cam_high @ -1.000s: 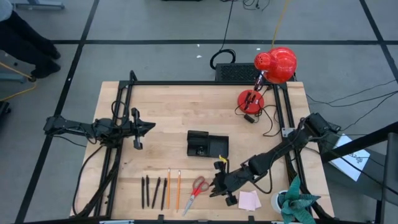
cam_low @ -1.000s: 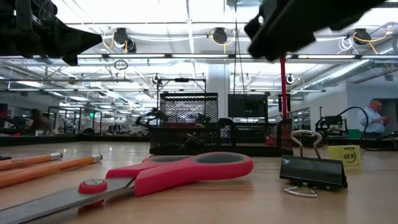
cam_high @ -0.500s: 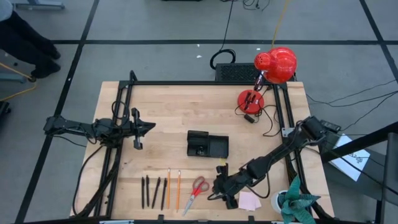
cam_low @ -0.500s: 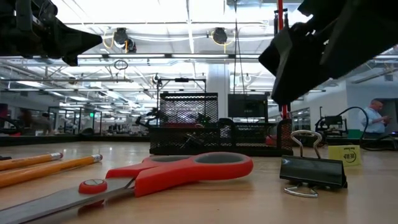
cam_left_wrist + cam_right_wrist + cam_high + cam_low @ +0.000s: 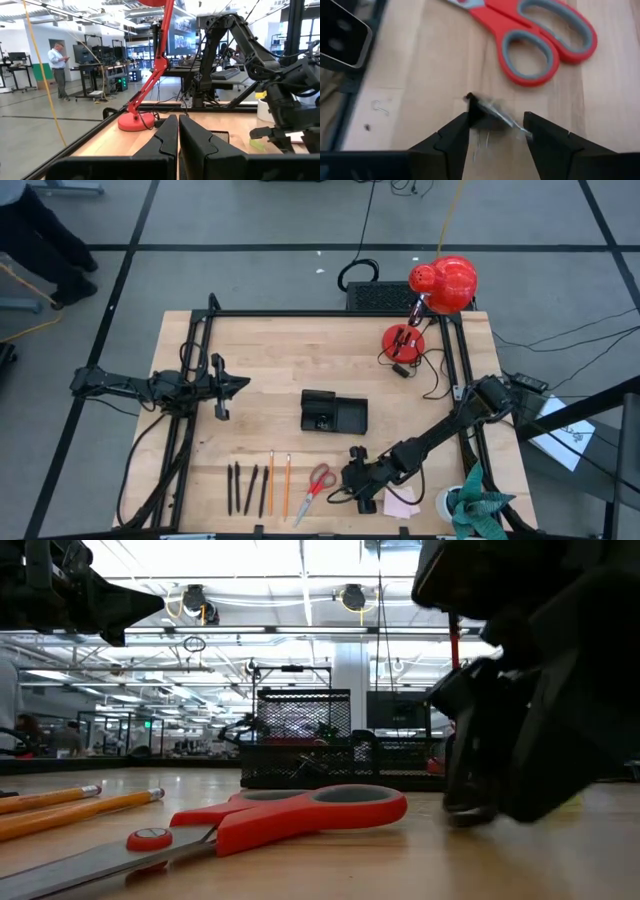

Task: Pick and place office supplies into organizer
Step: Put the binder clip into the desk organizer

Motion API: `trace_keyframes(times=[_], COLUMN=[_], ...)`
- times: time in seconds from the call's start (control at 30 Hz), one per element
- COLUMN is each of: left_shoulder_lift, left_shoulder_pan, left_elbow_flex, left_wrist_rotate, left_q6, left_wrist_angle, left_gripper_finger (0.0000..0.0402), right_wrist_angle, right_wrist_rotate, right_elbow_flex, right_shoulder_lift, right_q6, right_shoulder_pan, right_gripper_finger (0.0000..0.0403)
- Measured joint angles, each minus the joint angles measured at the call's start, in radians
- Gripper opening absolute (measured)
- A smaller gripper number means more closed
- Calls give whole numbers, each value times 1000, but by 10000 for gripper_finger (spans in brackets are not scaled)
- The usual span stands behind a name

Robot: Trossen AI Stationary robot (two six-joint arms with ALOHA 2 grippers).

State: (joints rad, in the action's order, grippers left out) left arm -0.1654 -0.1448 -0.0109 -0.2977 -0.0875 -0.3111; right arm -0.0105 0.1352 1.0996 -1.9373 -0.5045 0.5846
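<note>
My right gripper (image 5: pixel 496 120) stands open, slanting down at the table's near side, just right of the red-handled scissors (image 5: pixel 318 480). A small black clip (image 5: pixel 487 116) lies on the wood between its fingers. In the high view the gripper (image 5: pixel 352 477) hides the clip. The black organizer (image 5: pixel 333 412) stands mid-table. Black pens (image 5: pixel 245 488) and orange pencils (image 5: pixel 278 483) lie left of the scissors, and a pink pad (image 5: pixel 402 502) lies to their right. My left gripper (image 5: pixel 240 383) waits shut at the table's left, above the wood. My right gripper has a finger on either side of the black clip. The blurred clip's body (image 5: pixel 476 112) lies close against one finger (image 5: pixel 454 134). I cannot tell whether they touch. The clip rests on the table.
A red desk lamp (image 5: pixel 405 340) stands at the far right, its cable trailing on the wood. A white roll (image 5: pixel 448 502) and a teal thing sit at the near right corner. A small yellow piece (image 5: pixel 256 144) lies near the right gripper. Black frame rails run along both sides.
My right gripper has come down toward the table and slightly toward its near edge, rolling about its own axis. In the low view it now stands in front of the clip and the yellow piece, hiding both. The clip has stayed on the table.
</note>
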Motion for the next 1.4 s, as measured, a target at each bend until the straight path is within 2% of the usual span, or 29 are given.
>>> trace_keyframes(times=[0.4, 0.57, 0.8, 0.97, 1.23, 1.4], left_shoulder_lift=[0, 0, 0, 0, 0, 0], left_shoulder_pan=[0, 0, 0, 0, 0, 0], left_elbow_flex=[0, 0, 0, 0, 0, 0], left_wrist_rotate=[0, 1, 1, 3, 7, 7], left_q6=[0, 0, 0, 0, 16, 18], left_wrist_angle=[0, 0, 0, 0, 0, 0], left_gripper_finger=[24, 24, 24, 24, 24, 24], right_wrist_angle=[32, 16, 5, 2, -1, 0], right_wrist_rotate=[0, 0, 0, 32, 152, 152], right_elbow_flex=[1, 0, 0, 0, -1, -1], right_shoulder_lift=[-3, -4, -5, -4, 46, 56], right_q6=[5, 104, 231, 259, 339, 386], right_shoulder_pan=[-14, -3, 22, 22, 58, 78], right_gripper_finger=[123, 105, 105, 107, 107, 107])
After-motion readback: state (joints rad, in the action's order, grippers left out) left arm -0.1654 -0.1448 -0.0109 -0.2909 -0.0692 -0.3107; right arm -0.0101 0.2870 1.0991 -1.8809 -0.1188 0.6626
